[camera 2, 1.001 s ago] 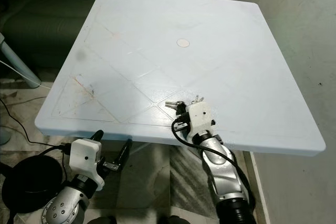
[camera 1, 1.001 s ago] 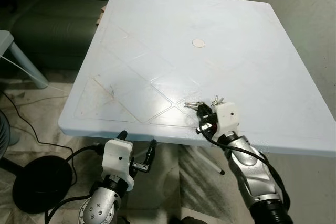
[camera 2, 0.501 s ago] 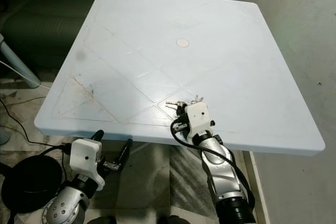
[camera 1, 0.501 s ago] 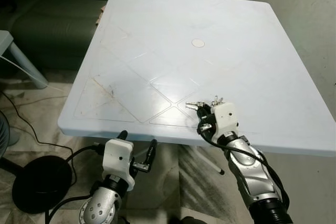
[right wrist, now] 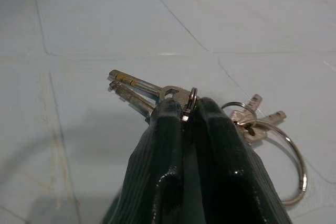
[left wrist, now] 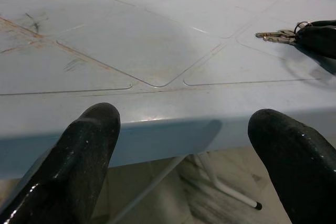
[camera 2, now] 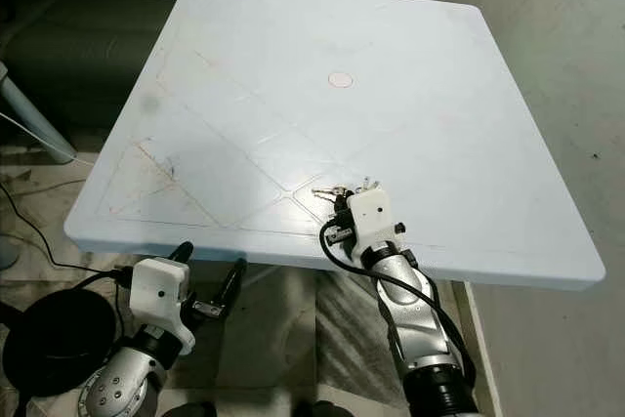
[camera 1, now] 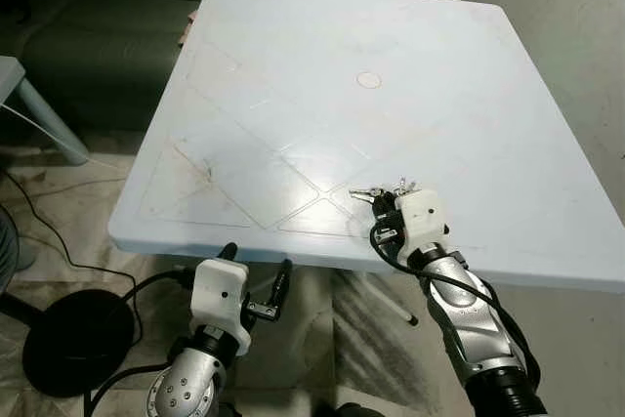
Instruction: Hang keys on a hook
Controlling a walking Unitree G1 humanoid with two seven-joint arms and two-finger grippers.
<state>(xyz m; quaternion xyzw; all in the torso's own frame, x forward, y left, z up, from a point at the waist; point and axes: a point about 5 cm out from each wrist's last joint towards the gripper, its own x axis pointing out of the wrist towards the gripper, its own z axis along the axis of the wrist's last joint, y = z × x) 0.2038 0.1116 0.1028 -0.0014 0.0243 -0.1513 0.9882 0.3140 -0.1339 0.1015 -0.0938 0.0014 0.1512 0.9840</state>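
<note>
The right gripper (right wrist: 184, 116) has its two black fingers pressed together on the keys (right wrist: 152, 90), pinching the small ring that joins them. The keys lie on the pale blue table (camera 1: 410, 56), near its front edge. A bigger ring (right wrist: 286, 156) with more keys rests just beside the fingers. The left gripper (left wrist: 184, 129) is below the table's front edge, fingers spread wide and holding nothing. A small round cap (camera 1: 368, 79) sits in the middle of the table. A dark green sofa (camera 1: 98, 17) stands behind.

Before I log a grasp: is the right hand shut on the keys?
Yes, the right hand pinches the keys by their ring.
</note>
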